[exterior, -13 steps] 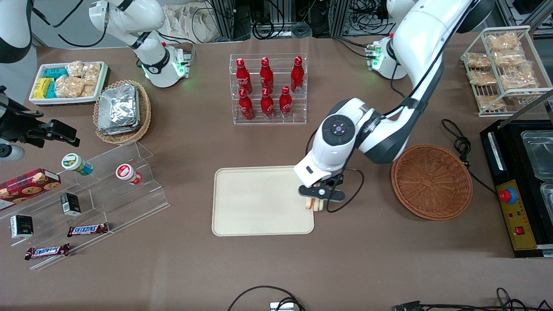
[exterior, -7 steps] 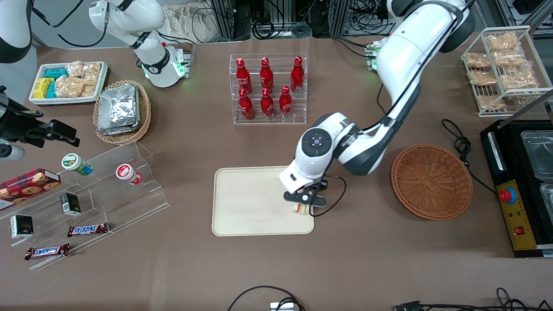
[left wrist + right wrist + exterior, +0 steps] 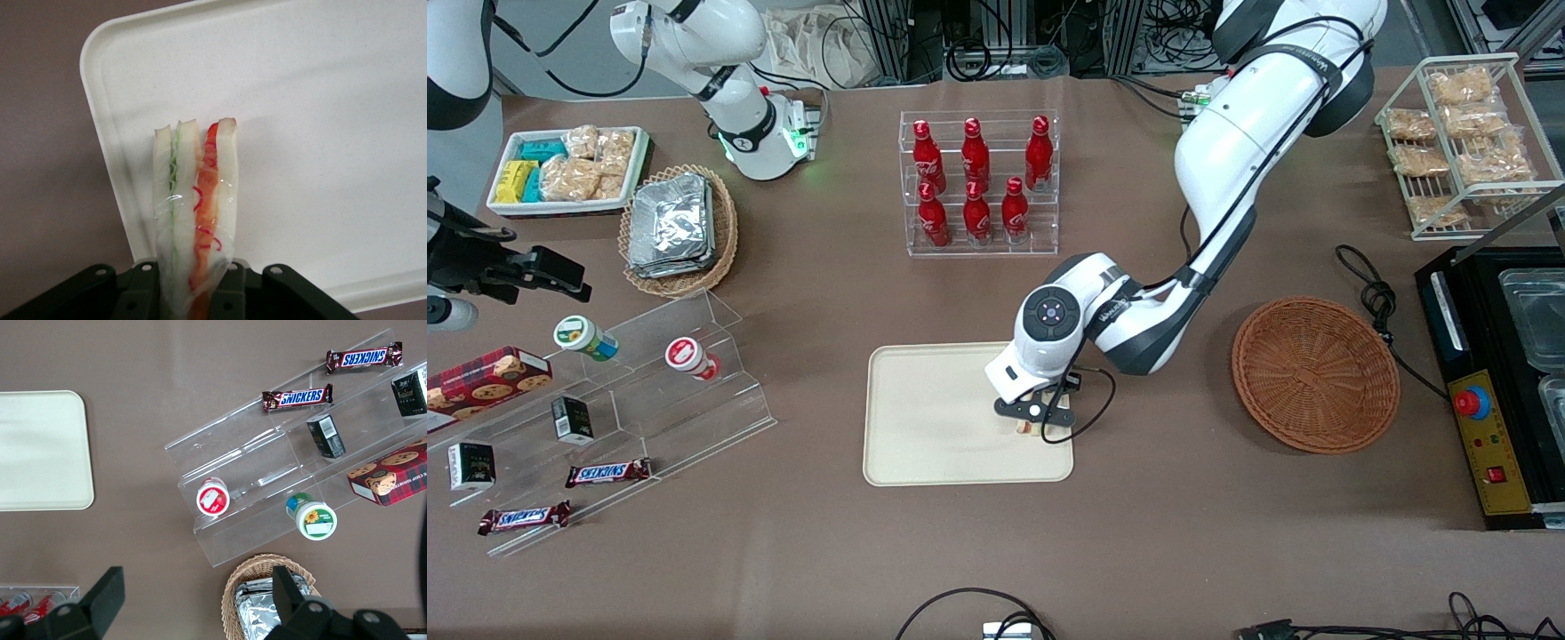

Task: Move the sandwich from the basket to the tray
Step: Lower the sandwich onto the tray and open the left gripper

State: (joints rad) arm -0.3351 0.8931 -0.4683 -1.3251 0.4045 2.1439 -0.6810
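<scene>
Black two-finger claw [image 3: 1032, 425] grips clear-wrapped triangular sandwich [image 3: 195, 213] over flat cream-beige rectangular tray [image 3: 925, 418], reddish-brown round wicker basket [image 3: 1314, 373] well apart

Brown table [image 3: 1156, 533] carries tray [image 3: 925, 427] (cream), basket [image 3: 1314, 373].

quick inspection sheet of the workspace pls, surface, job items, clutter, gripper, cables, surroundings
surface: brown table, one level.
job's things: sandwich in the gripper, over the tray near its edge toward the working arm; basket with nothing in it.
clutter: red bottles in a clear rack; acrylic steps with cups, boxes and Snickers bars; foil packets in a light basket; white snack tray; wire rack of snacks.
grippers: left gripper shut on the sandwich, above the tray.
cables: black cable beside the basket; more at the table's near edge.
surroundings: black appliance with red button.
</scene>
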